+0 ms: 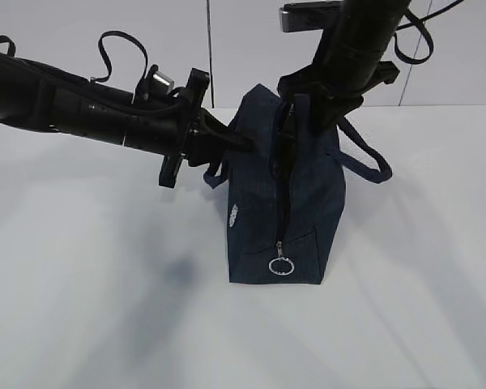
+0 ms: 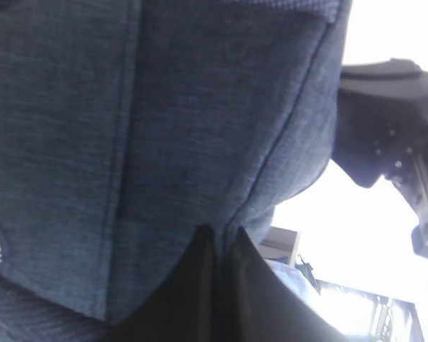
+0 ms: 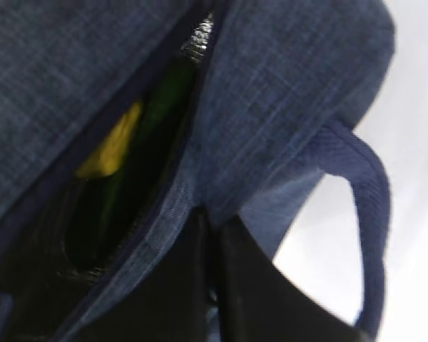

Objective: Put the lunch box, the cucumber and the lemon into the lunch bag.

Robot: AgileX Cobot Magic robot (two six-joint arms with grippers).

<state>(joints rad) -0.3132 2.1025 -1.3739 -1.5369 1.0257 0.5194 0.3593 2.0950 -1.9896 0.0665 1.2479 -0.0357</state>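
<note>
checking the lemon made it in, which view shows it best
Right wrist view: the lemon shows as a yellow patch through the lunch bag opening. The exterior and left wrist views show only the bag's navy outside.

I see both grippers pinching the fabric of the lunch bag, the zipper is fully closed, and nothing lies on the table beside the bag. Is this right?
Not quite: the zipper is not fully closed. The right wrist view shows the top of the lunch bag gaping, with the lemon and the cucumber visible inside. The rest holds: the left gripper and the right gripper each pinch fabric, and nothing lies beside the bag.
</note>
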